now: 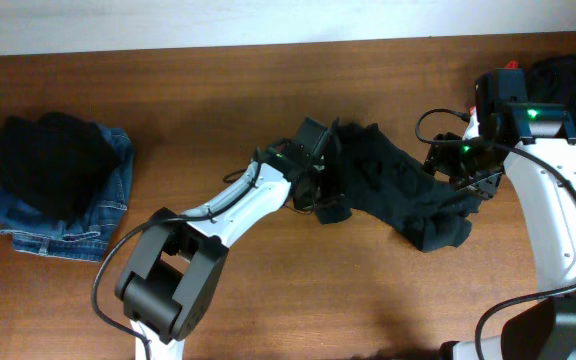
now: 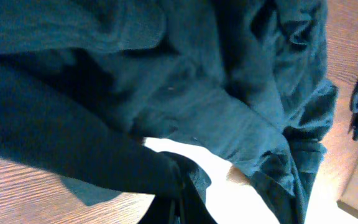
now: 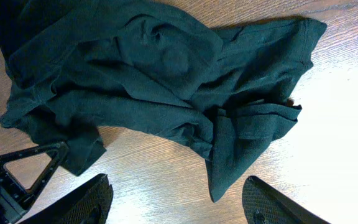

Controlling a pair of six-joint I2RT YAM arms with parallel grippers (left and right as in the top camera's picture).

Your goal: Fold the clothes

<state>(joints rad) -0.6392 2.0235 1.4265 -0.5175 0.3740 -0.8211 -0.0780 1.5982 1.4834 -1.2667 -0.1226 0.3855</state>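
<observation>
In the right wrist view, the right gripper (image 3: 176,183) fills the bottom edge. Its two fingers (image 3: 89,199) are spread wide with mostly bare wood between them. Just beyond the fingertips lies the T-shirt (image 3: 154,81), a crumpled, very dark heap, with one hemmed flap reaching down into the gap.

From overhead, the shirt sits a little right of centre on the brown table (image 1: 348,290), bunched into a long, uneven mass running from upper left to lower right. The right gripper hovers at its right edge. The left gripper (image 1: 320,182) is at its left edge, with cloth against it. In the left wrist view, dark fabric covers much of the frame and drapes over the fingers at the bottom, so I cannot tell whether they are closed on it.

Farther off, at the left of the frame, a black garment (image 1: 53,155) rests on folded jeans (image 1: 78,225). Another dark garment (image 1: 568,75) lies in the upper right corner.
</observation>
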